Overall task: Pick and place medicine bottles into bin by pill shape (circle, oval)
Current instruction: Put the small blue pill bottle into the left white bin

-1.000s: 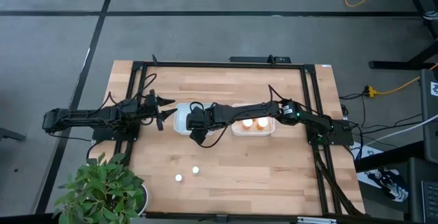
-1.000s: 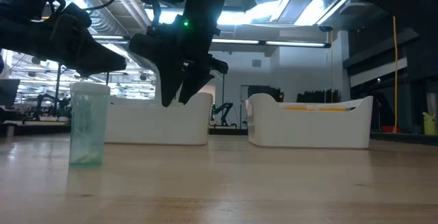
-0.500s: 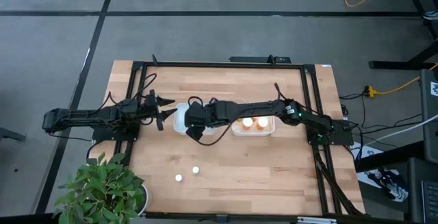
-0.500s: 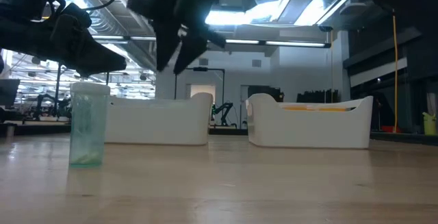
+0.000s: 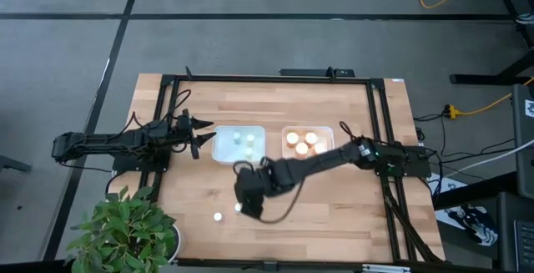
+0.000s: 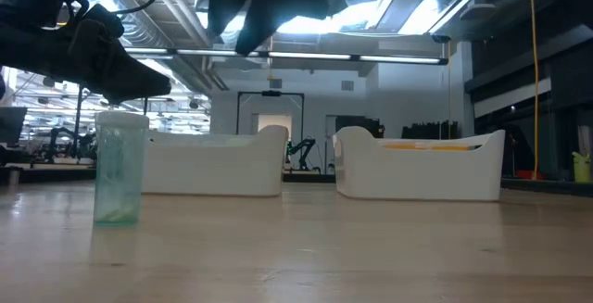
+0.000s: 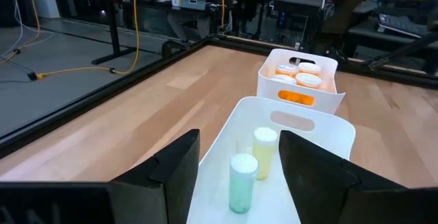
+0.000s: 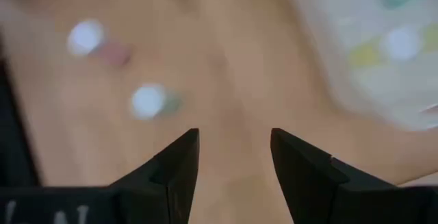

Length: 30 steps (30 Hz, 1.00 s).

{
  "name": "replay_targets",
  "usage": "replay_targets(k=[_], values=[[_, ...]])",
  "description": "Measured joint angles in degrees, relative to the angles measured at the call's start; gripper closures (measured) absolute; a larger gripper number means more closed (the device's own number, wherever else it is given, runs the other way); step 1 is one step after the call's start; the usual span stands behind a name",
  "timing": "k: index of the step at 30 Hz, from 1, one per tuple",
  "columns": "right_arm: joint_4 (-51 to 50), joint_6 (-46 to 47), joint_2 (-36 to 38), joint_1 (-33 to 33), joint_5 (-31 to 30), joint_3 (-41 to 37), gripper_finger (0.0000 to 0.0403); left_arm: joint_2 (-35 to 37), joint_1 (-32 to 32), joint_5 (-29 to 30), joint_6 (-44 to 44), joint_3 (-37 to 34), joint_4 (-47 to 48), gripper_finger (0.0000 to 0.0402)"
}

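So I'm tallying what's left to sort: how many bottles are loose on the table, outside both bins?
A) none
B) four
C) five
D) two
D: in the high view two white-capped bottles stand on the wood in front of the bins, while the left bin and the right bin hold the others; the right tool hangs open above the loose pair.

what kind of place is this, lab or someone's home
Most likely a robotics lab or workshop, not a home. The wooden table sits in a black metal frame on a bare grey floor, exposed ducts and strip lights run overhead, and more workbenches and cables fill the room behind.
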<state>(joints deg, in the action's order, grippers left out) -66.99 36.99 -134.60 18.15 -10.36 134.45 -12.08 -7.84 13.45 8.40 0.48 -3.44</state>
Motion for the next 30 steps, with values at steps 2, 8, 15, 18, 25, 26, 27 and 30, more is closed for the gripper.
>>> replay_targets(k=[2,8,15,18,25,26,27,30], values=[[-0.6,-0.2,0.0,2.1,0.1,0.0,0.0219,0.0,0.0,0.0,0.0,0.0,0.0,0.0208],[-0.5,-4.3,-0.1,7.2,0.0,0.0,0.0219,0.0,0.0,0.0,0.0,0.0,0.0,0.0208],[1.1,6.1,-0.2,8.3,-0.4,-0.7,0.0192,0.0,0.0,0.0,0.1,0.0,0.0,0.0208],[1.5,4.8,-0.4,8.2,-0.8,-2.4,0.0160,0.0,0.0,0.0,0.2,0.0,0.0,0.0208],[7.1,1.8,-0.4,7.6,-1.7,-7.1,0.0121,0.0,0.0,-0.7,2.7,0.0,0.0,0.0208],[8.2,1.6,-0.4,7.5,-1.7,-7.8,0.0121,0.0,0.0,-0.9,3.2,0.0,0.0,0.0208],[9.4,1.0,-0.4,7.3,-1.6,-8.5,0.0121,0.0,0.0,-0.9,3.2,0.0,0.0,0.0208],[12.3,-2.9,-0.4,6.8,-1.6,-9.9,0.0124,0.0,0.0,-0.9,3.2,0.0,0.0,0.0208]])
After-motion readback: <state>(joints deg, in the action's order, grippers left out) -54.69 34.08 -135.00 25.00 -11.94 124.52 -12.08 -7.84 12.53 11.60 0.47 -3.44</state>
